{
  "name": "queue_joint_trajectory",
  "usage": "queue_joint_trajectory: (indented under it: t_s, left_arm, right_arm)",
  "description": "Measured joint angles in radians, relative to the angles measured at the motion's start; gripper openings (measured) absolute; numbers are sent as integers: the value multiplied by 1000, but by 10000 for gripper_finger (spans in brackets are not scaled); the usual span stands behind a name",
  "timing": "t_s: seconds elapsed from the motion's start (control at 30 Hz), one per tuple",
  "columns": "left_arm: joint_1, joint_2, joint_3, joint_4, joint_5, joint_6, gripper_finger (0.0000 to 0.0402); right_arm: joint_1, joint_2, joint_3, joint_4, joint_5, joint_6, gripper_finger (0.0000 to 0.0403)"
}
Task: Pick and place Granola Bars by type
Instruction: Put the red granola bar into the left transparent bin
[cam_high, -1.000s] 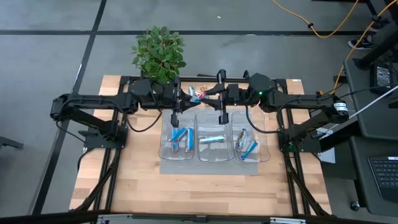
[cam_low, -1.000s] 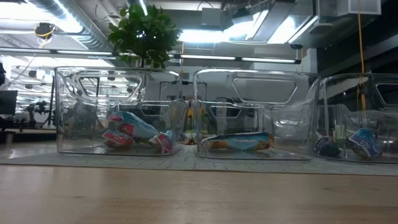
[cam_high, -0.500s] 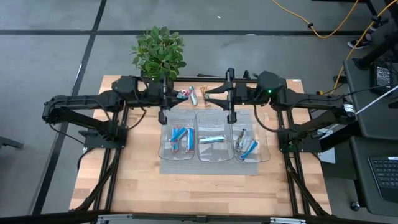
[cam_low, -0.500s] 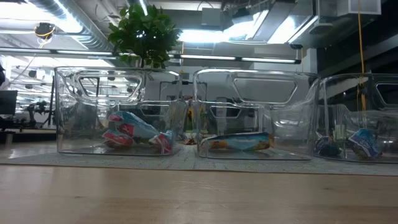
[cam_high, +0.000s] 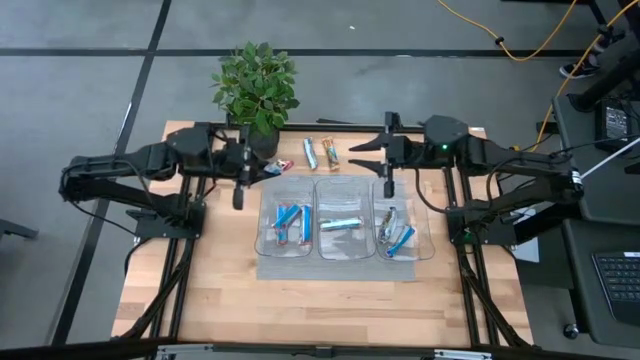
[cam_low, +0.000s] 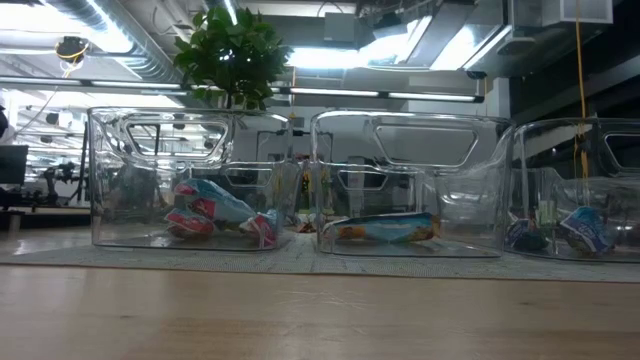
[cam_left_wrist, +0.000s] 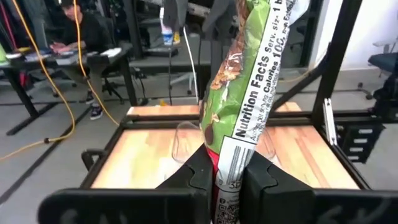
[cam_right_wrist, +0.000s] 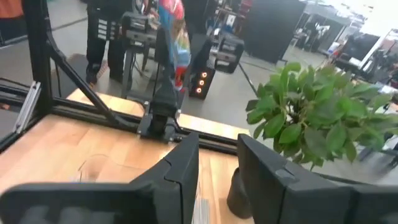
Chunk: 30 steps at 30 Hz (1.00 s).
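Jaws of the left gripper are clamping a green foil-wrapped granola bar just beyond the left one of three clear plastic bins, the right gripper is hovering empty and slightly parted beyond the right bin, and two loose wrapped bars are lying between them by the table's far edge.

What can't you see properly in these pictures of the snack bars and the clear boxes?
- Writing on the small foil-wrapped bars loose on the table: too small in the high view.
- Top of the green-wrapped bar clamped in the left gripper: cut off by the left wrist picture's edge.
- Bars in the right clear plastic bin: blurred through its walls in the low view.
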Motion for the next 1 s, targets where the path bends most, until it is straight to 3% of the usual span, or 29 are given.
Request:
queue_joint_trajectory:
  t_s: [0.3, 0.67, 1.0]
  left_arm:
    - [-11, -21, 0, -147, 7, -89, 24]
    - [-11, 60, 0, -270, 2, -153, 26]
    - [-11, 149, 0, -370, -82, -153, 26]
  right_arm:
    - [0, -5, 0, 2, 45, -31, 114]
    - [0, -5, 0, 1, 45, -35, 114]
    - [0, -5, 0, -1, 45, -32, 114]
